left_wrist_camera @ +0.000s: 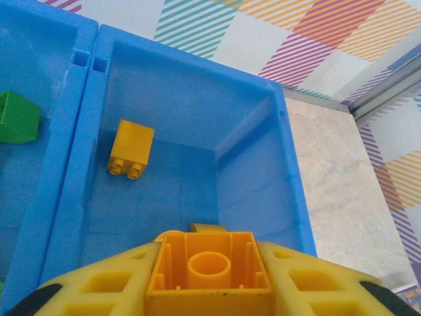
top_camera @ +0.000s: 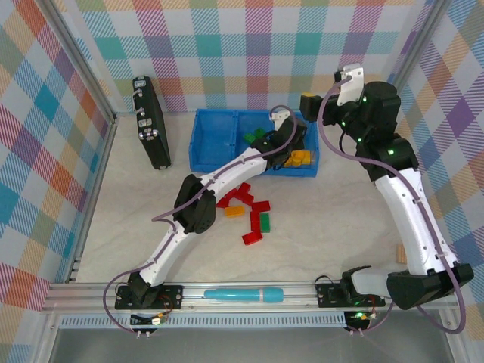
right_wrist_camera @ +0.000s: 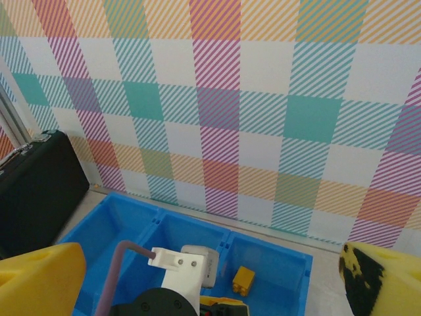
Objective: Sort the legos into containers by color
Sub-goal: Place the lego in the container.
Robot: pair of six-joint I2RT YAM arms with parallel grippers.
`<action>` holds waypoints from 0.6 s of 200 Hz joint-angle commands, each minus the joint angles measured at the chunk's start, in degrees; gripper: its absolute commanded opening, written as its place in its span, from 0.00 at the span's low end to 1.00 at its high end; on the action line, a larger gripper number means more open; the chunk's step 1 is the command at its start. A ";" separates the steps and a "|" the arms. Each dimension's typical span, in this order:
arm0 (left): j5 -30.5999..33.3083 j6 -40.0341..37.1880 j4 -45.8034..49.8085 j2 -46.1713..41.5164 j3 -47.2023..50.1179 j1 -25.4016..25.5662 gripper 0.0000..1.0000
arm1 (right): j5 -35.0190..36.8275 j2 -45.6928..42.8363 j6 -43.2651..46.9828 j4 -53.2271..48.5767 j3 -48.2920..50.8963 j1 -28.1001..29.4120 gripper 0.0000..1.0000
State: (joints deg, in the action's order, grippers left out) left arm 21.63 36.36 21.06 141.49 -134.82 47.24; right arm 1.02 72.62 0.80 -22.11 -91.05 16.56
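the step in hand looks to be the drop of the held brick [left_wrist_camera: 208, 266], a yellow one, into the right compartment [left_wrist_camera: 289, 171] of the blue tray [top_camera: 203, 155]. working across from the left, the green bricks [top_camera: 255, 136] lie in the middle compartment [top_camera: 243, 121], a ribbed divider [left_wrist_camera: 66, 171] stands next, and then comes the right compartment, where a second yellow brick [left_wrist_camera: 131, 150] lies on its side near the far-left corner. to do it well, i would let go only while the held brick hangs plainly right of that divider and inside the rim (the left wrist view suggests it does, with blue floor ahead of it). it should also be low enough not to bounce over the right wall onto the bench [left_wrist_camera: 335, 197]. after that i would lift straight up so the fingers do not drag the tray. the left pincer [left_wrist_camera: 209, 293] has its yellow fingers [left_wrist_camera: 99, 286] narrowly apart, against both flanks of the held brick, whose hollow underside faces the camera; how firmly they hold it, if still firmly at all, i cannot tell. further right, the right pincer [right_wrist_camera: 210, 280] hangs raised near the tray's right end with its jaws spread wide, holding and touching nothing. the loose bricks [top_camera: 253, 212], red, green and orange, lie on the bench just in front of the tray.
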 commanded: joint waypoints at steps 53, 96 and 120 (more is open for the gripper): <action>3.47 -2.19 3.51 0.15 -4.30 0.44 0.55 | -3.39 -2.41 -0.63 4.22 2.01 -0.15 0.99; 4.78 -7.36 13.11 -11.54 3.76 0.18 0.57 | -1.96 -3.70 0.40 5.72 3.47 -0.03 0.99; 7.35 -6.79 22.51 -21.65 14.14 0.05 0.60 | -2.07 -3.89 1.30 5.97 3.92 -0.03 0.99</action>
State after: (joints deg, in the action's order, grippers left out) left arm 24.99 31.31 32.69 133.01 -127.63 47.22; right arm -0.73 70.41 0.86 -19.07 -87.70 16.56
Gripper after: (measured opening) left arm 0.579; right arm 0.987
